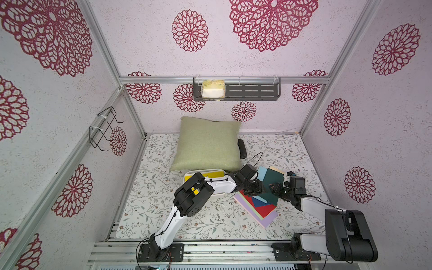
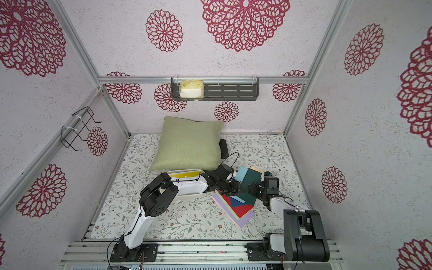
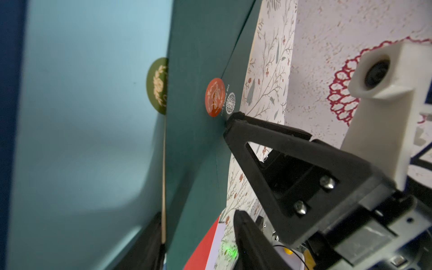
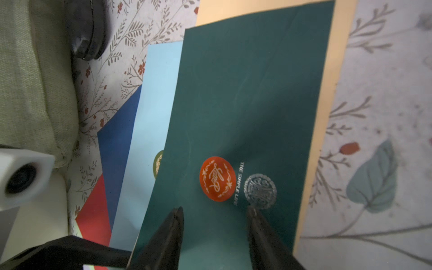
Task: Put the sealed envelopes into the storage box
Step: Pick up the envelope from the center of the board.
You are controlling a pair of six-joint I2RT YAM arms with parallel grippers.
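In both top views a dark green envelope with an orange seal lies on top of a pile of envelopes on the table, with a light blue envelope and a cream one beside it. My left gripper is open, and its fingers straddle the green envelope's edge. My right gripper is open too, its fingertips resting on the green envelope's face near the seal. Lilac, red and navy envelopes lie stacked below. The white storage box holds a yellow envelope and lies partly under my left arm.
A green pillow lies just behind the box, with a black object at its right. A dark slotted shelf with a pale pack hangs on the back wall. A wire rack hangs on the left wall.
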